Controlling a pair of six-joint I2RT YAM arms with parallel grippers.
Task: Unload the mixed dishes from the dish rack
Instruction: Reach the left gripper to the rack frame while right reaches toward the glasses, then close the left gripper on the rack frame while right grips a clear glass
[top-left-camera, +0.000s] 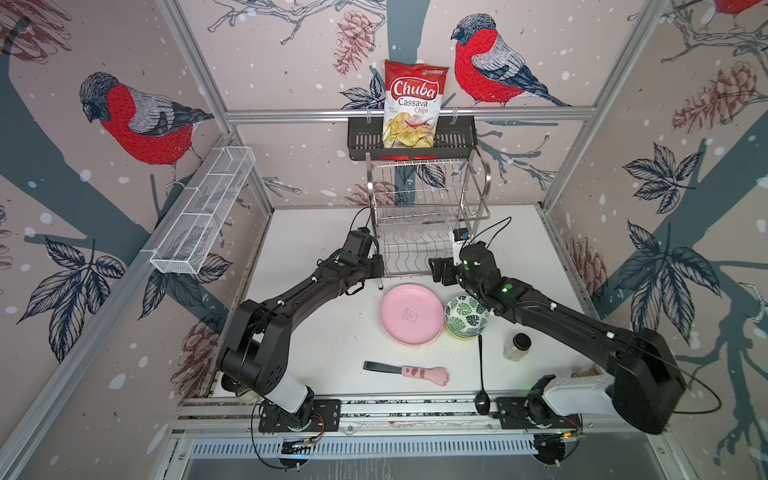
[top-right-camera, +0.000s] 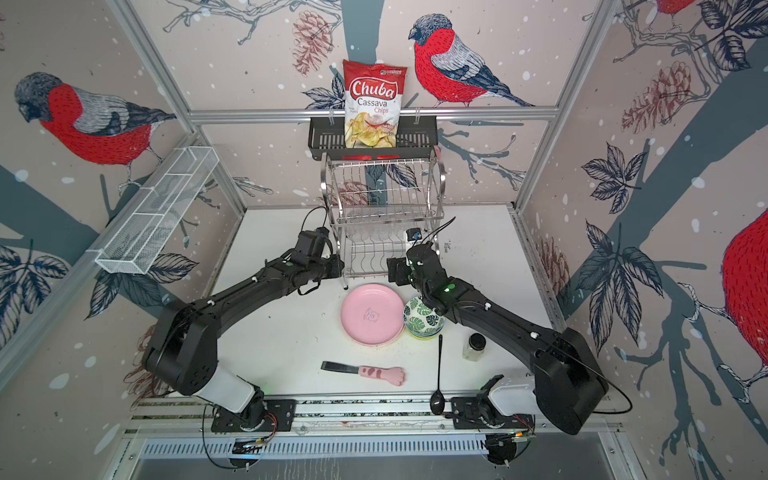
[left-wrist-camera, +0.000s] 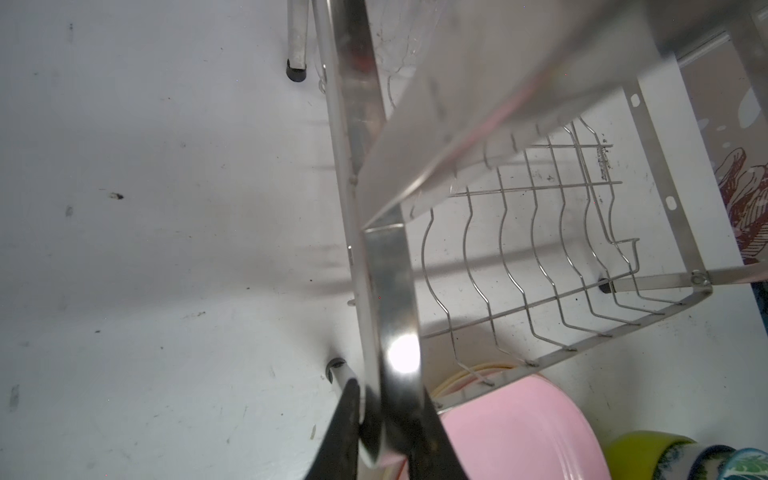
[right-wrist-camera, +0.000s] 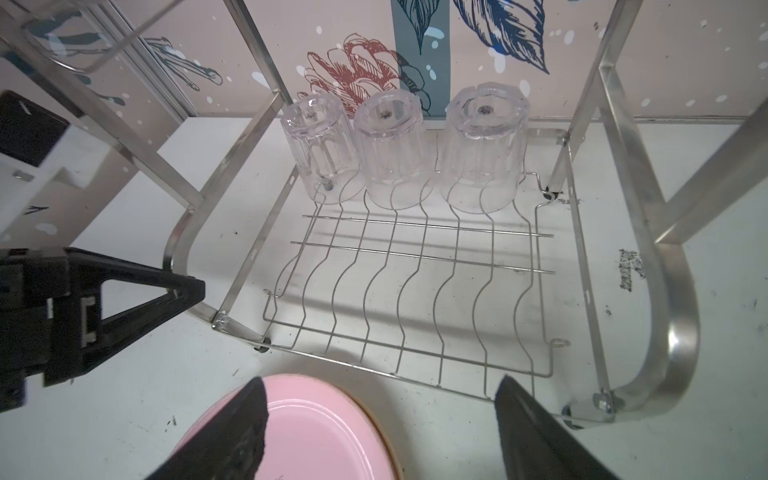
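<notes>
Steel wire forms the dish rack (top-left-camera: 424, 216), and the left hand (left-wrist-camera: 386, 409) pinches its curved side band, probably to steady it on the bench (top-left-camera: 324, 332). Just in front of the rack lie the pink plate (top-left-camera: 411, 316) and the nested bowls (top-left-camera: 466, 318), already unloaded. Three upturned glasses (right-wrist-camera: 392, 149) stand at the rear of its lower tier; the right hand (right-wrist-camera: 380, 382), spread, faces them from the front, seemingly to reach in.

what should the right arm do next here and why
Probably ease the open right gripper forward into the lower tier of the rack toward the glasses. Plates and bowls already sit on the table; only three upturned glasses stand at the back, and the left gripper grips the rack's side band, seemingly steadying it.
</notes>
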